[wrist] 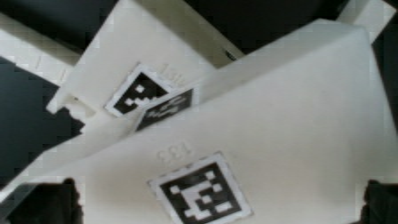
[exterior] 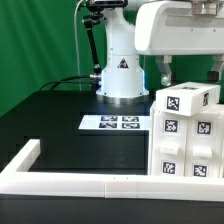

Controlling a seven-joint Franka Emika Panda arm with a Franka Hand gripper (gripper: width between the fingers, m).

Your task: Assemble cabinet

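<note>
The white cabinet point(exterior: 186, 140) stands at the exterior view's right, with several black-and-white tags on its front. A tagged white block point(exterior: 190, 98) sits on top of it. My gripper point(exterior: 190, 78) hangs right above that block, one dark finger point(exterior: 166, 74) beside its right end. In the wrist view, white tagged cabinet parts point(wrist: 231, 110) fill the picture, one tag point(wrist: 199, 192) lying between my fingers. My gripper point(wrist: 210, 200) has its fingers point(wrist: 32, 205) wide apart at the picture's corners, on either side of the white part. I see no clamping.
The marker board point(exterior: 118, 123) lies flat on the black table in front of the arm's base point(exterior: 120, 78). A long white rail point(exterior: 70, 182) borders the table's near edge and turns up at the left. A green curtain stands behind.
</note>
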